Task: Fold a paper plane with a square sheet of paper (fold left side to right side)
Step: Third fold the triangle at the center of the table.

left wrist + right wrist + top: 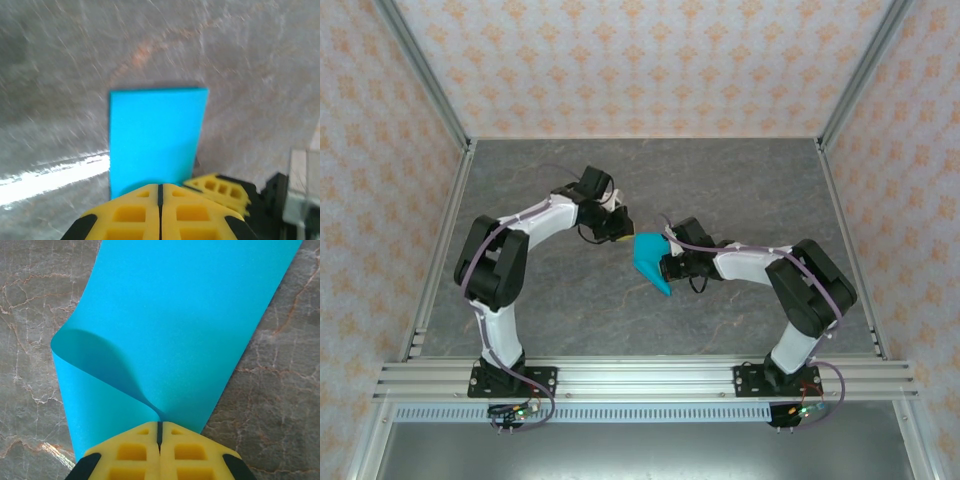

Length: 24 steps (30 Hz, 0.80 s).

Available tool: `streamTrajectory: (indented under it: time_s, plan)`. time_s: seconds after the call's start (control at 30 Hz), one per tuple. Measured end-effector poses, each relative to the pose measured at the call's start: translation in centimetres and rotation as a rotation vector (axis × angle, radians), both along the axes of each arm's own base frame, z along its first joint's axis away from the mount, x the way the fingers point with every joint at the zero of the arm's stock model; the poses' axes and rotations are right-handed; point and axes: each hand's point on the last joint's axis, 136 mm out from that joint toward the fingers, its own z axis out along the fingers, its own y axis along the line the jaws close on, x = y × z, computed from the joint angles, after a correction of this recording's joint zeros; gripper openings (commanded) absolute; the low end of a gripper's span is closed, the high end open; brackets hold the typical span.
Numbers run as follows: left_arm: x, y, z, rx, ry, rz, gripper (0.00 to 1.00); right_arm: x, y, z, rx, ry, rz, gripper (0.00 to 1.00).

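With the right claw (160,424) pinching the paper (190,315), the shut left claw (160,186) should press matched edges flat.

No legible text or labels anywhere.

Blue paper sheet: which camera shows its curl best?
Right wrist view: the blue paper sheet is large and sharp, one edge curling over. Top view shows it small and distant; left wrist view, a blurred flat rectangle.
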Motion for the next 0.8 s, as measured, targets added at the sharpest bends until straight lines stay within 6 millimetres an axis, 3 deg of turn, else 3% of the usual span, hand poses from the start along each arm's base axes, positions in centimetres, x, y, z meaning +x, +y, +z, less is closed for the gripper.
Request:
streamTrajectory:
  time_s: [0.2, 0.33, 0.5, 0.8]
  plan:
    - [-3.0, -3.6, -1.0, -0.052, 0.034, -0.076, 0.05, 0.0, 0.0, 0.0, -0.009, -0.008, 0.006, 0.0]
    - [-3.9, -5.3, -2.2, -0.056, 0.052, -0.107, 0.05, 0.0, 0.0, 0.0, -0.01, -0.009, 0.007, 0.0]
    - [-4.2, -5.2, -4.3, -0.038, 0.095, -0.098, 0.05, 0.0, 0.0, 0.0, -0.014, -0.013, 0.006, 0.0]
    - [-5.3, -4.5, -6.0, -0.018, 0.123, -0.093, 0.05, 0.0, 0.1, 0.0, -0.022, -0.018, 0.01, 0.0]
